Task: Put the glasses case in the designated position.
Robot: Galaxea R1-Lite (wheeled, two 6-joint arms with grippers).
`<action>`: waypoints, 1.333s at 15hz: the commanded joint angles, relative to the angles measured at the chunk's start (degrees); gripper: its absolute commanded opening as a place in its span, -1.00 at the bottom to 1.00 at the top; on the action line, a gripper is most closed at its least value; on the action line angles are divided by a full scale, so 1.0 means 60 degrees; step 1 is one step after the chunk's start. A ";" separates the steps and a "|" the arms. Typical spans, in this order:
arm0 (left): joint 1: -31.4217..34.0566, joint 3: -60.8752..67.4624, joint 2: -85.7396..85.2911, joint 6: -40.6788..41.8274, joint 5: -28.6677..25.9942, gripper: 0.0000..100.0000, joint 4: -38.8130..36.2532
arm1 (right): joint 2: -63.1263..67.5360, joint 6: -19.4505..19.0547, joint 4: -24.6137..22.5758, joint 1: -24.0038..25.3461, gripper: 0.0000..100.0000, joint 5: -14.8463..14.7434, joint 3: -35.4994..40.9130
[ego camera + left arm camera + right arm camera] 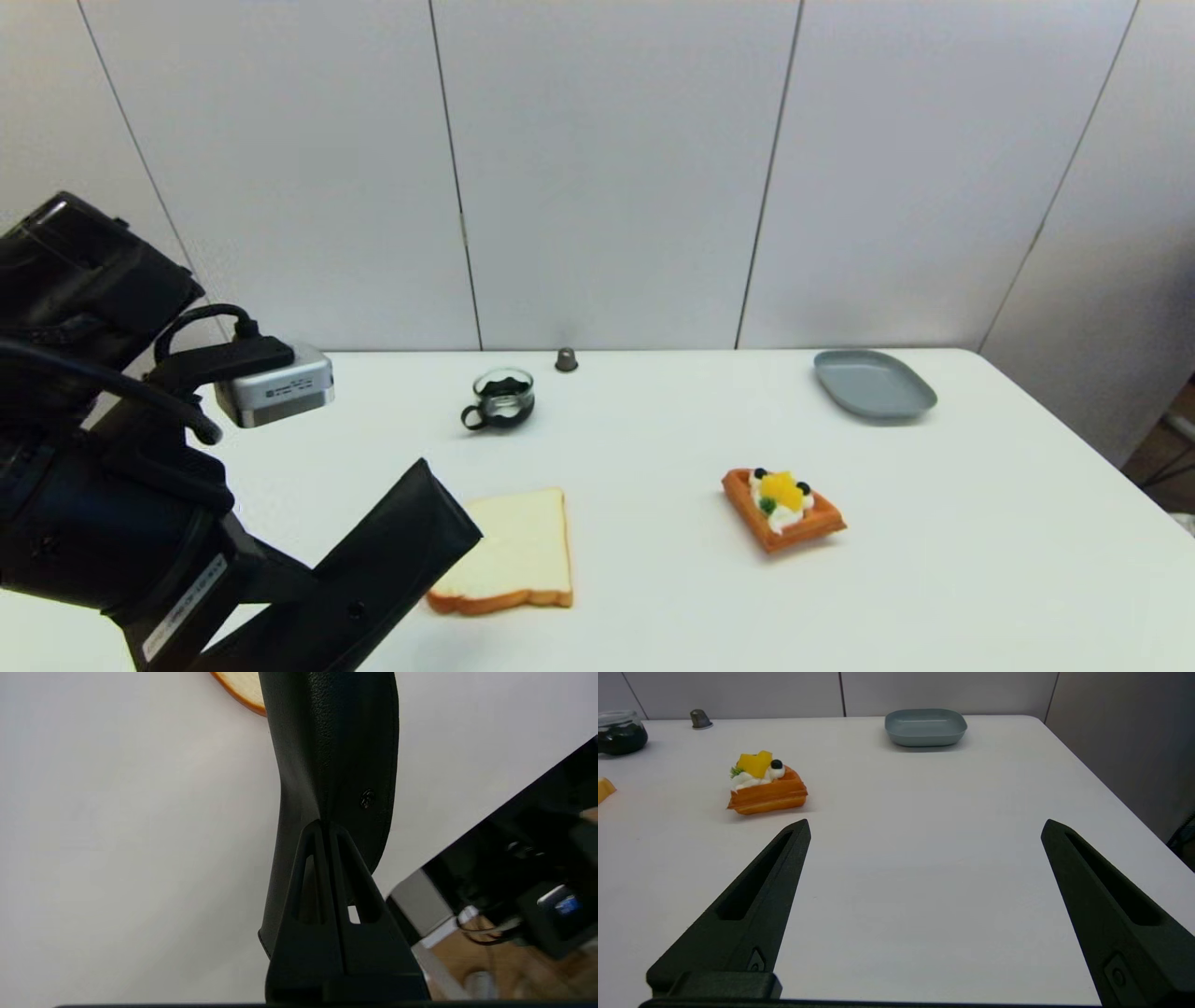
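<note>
Left gripper [327,830] pinches glasses case [392,551] near its middle, lifted just beside bread slice [518,551] — the far end could clip the bread on lowering. Right gripper [924,828] spread wide, idle near waffle [766,786].

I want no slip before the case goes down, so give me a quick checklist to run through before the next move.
1. Grip: left gripper shut on the glasses case near its middle: ok.
2. Case off the table, held tilted: ok.
3. Case's far end overlaps the bread slice in the head view; clearance above it: cannot tell.
4. Waffle, glass cup and grey plate lie well apart from the case: ok.
5. Right gripper open, holding nothing, away from the case: ok.
</note>
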 commanded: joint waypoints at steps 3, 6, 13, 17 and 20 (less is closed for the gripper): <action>-0.0829 -0.0784 0.0775 -0.2032 0.0001 -1.00 0.0240 | 0.0015 0.0011 -0.0003 0.0000 1.00 0.0001 0.0000; -0.1034 -0.1018 0.1127 -0.2823 -0.0014 -1.00 0.0196 | 0.0015 -0.0019 -0.0003 0.0015 1.00 0.0001 0.0000; -0.1913 -0.1780 0.1976 -0.5210 -0.0014 -1.00 0.0240 | 0.0015 0.0011 -0.0017 0.0000 1.00 0.0001 0.0000; -0.2499 -0.2322 0.2709 -0.6382 -0.0014 -1.00 0.0211 | 0.0015 -0.0019 -0.0017 0.0000 1.00 0.0001 0.0000; -0.2835 -0.2762 0.3104 -0.6998 -0.0087 -1.00 0.0182 | 0.0015 -0.0019 -0.0003 0.0000 1.00 0.0001 0.0000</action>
